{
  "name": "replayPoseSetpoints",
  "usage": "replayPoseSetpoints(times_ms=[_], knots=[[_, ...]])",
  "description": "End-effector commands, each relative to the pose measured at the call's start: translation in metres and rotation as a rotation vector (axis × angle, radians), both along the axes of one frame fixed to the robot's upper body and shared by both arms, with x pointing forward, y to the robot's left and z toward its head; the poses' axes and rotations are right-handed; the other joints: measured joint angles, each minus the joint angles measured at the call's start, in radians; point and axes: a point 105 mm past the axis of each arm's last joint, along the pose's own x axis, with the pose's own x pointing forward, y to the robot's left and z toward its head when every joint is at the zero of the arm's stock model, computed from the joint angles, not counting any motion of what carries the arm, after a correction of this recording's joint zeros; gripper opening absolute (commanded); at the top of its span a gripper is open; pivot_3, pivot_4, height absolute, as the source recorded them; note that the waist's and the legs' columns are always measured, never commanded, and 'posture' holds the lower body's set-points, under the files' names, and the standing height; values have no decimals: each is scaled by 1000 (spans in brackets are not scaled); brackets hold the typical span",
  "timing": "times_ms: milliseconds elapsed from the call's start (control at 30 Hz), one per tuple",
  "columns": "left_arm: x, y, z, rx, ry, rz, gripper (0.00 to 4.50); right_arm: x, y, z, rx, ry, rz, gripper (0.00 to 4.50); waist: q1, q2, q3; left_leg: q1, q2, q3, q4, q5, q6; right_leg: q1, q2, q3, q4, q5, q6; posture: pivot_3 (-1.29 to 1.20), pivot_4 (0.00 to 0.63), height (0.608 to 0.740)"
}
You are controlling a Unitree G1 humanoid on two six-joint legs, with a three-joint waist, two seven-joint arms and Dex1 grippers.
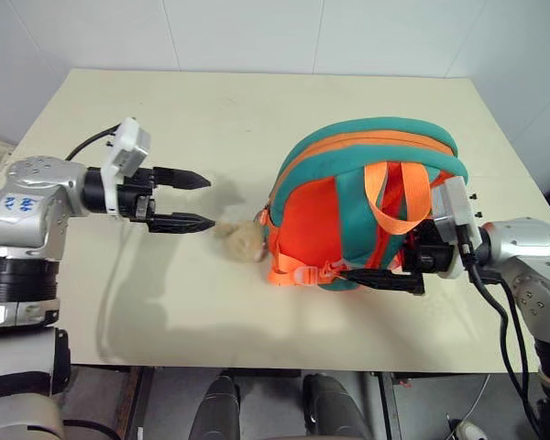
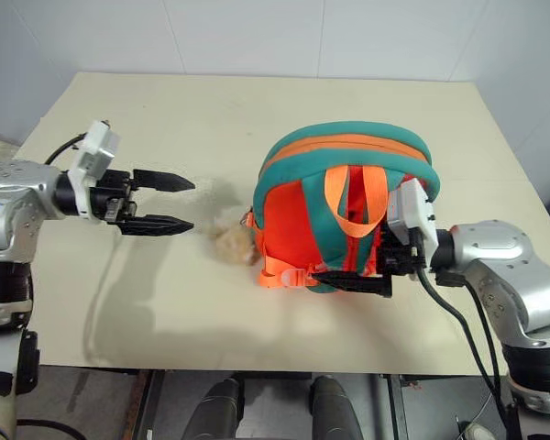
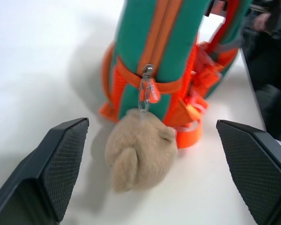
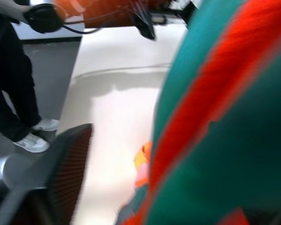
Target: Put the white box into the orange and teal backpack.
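Bare table (image 1: 165,119) open left of and behind orange and teal backpack (image 1: 335,220); plush animal (image 1: 241,240) blocks backpack's left side.

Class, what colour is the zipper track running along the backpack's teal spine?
Orange, seen best in the left wrist view on the backpack, above the tan plush animal.

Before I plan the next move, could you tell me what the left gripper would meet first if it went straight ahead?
Most likely the plush toy hanging from the backpack; the open left gripper points straight at it.
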Motion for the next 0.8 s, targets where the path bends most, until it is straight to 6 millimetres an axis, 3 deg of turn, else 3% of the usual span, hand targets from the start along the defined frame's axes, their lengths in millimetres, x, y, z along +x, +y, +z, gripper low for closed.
replayPoseSetpoints(times_ms=[33, 200, 300, 433, 567, 800], knots=[[-10, 9, 22, -77, -124, 24, 4500, 3, -25, 12, -22, -57, -89, 4439, 0, 0, 0, 0, 0, 0, 0, 0, 0, 0, 0, 0, 0, 0, 0, 0, 150, 740], [-17, 22, 16, -76, -156, 52, 4500, 7, -61, 13, -86, -70, -196, 4439, 1, 0, 0, 0, 0, 0, 0, 0, 0, 0, 0, 0, 0, 0, 0, 0, 150, 740], [-25, 36, 11, -102, -162, 64, 4500, 12, -108, 13, -191, -75, -353, 4439, 1, 0, 0, 0, 0, 1, 1, 0, 0, 0, 0, 0, -1, 0, 0, 0, 150, 740], [-31, 40, 10, -161, -176, 38, 4500, 20, -143, 17, -228, -101, -458, 4439, 0, 0, 0, 0, 0, 1, 1, 0, 1, 0, 0, 0, -1, 0, -1, 0, 150, 740], [-36, 50, 4, -182, -183, 45, 4500, 33, -162, 27, -161, -156, -544, 4439, -9, 1, 0, 2, 0, 3, 1, 0, 1, 1, -1, 1, -1, 1, -1, 0, 150, 740], [-48, 60, 6, -226, -214, 73, 4500, 35, -171, 30, -96, -161, -545, 4439, -9, 1, 0, 2, 1, 3, 1, 0, 1, 1, -1, 2, -1, 1, -1, 0, 150, 740]])
